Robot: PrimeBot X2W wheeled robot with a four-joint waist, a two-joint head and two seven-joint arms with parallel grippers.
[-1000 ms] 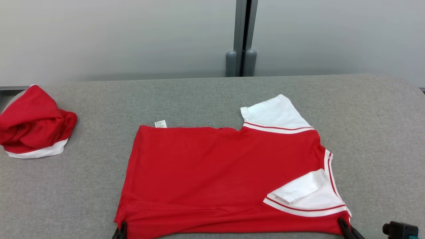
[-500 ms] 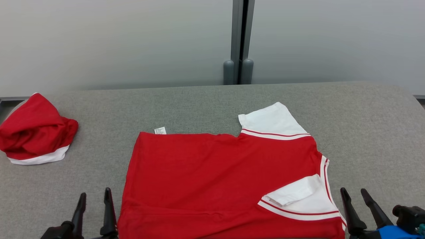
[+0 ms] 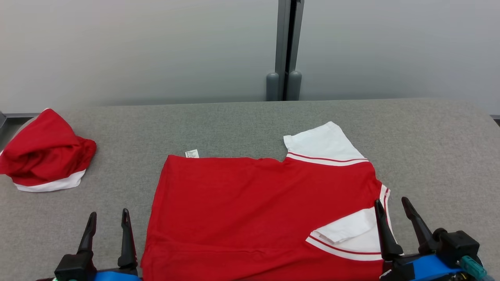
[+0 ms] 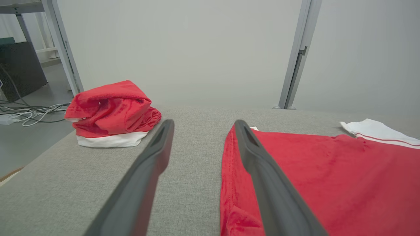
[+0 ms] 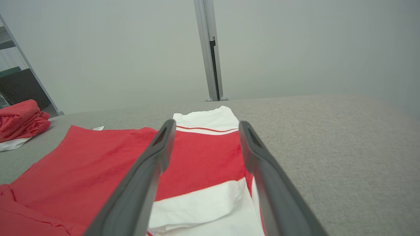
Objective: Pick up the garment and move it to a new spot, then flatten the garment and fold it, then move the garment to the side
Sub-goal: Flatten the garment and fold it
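On the grey table [image 3: 429,148] the red garment [image 3: 254,203] lies spread near the front edge, mostly flat. Both pincers are wide open and empty — left gripper [image 3: 108,214] beside its hem [image 4: 228,170], right gripper [image 3: 390,201] over the near sleeve [image 3: 347,230]. This sleeve is doubled over — a fold now may trap the crease
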